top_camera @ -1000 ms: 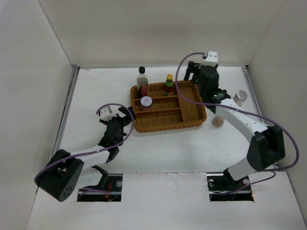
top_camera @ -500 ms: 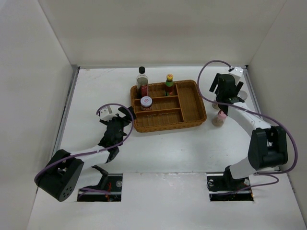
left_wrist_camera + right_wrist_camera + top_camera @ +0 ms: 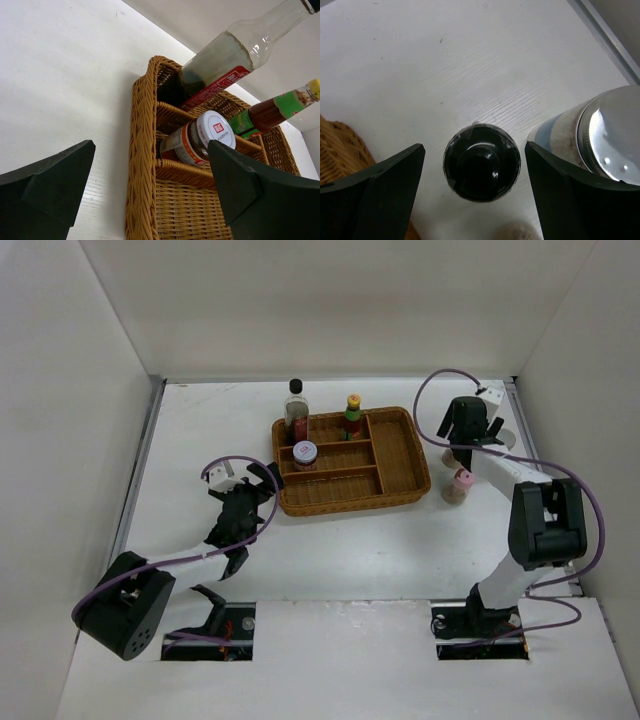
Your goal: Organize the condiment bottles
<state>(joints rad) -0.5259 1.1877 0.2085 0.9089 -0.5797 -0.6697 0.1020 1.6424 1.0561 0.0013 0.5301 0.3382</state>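
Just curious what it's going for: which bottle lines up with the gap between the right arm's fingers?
The black-capped spice shaker. Its round black cap shows centred between the open fingers, while the silver-capped bottle stands off to the side, partly behind one finger.

I can read nothing for sure: the red label (image 3: 216, 87) on the tall bottle (image 3: 240, 50) carries white characters too small to make out, and the jar lid (image 3: 216, 129) bears a red square mark with blurred characters.
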